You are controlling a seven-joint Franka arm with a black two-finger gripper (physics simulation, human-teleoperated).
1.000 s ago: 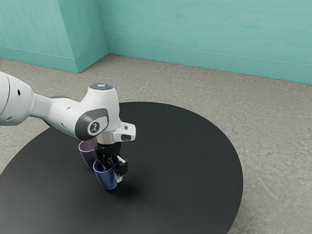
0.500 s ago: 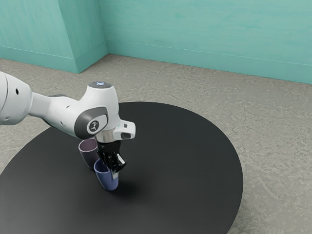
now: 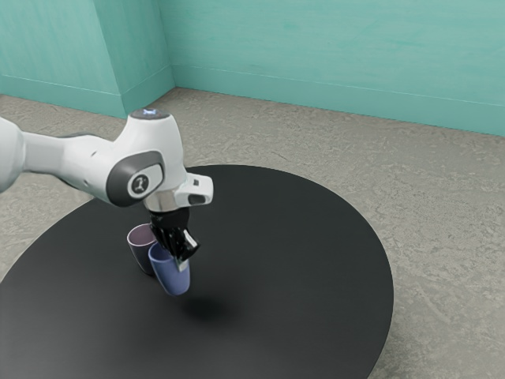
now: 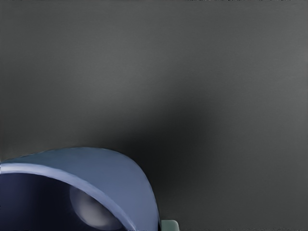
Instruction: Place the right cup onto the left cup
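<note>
A black tool (image 3: 179,261) grips a blue cup (image 3: 171,275) by one side of its rim above a round black counter (image 3: 300,260), its two fingers closed across the wall, one apparently inside the mouth and one outside. The cup, seemingly the right one named in the task, hangs mouth up and roughly upright, its dark shadow (image 3: 209,309) lying apart from its base. Smooth and tapering, it looks stiff and fairly light, an easy load for the white arm (image 3: 67,162) overhead, though a glossy wall could prove slippery and, if ceramic, liable to chip. The rim is a sensible place to take hold, leaving the narrow base free to enter another cup; pinched on one side only, however, the cup might swing or twist should it knock something. Just beside it, farther from the exterior camera, a purple cup (image 3: 140,249) stands open-mouthed on the counter, the likely target. With the pick-up apparently made and the stacking ahead, the next move calls for enough height to clear that second rim, then a centred, gentle lowering and release. Beyond the counter are a grey floor (image 3: 442,197) and teal walls (image 3: 316,63).
</note>
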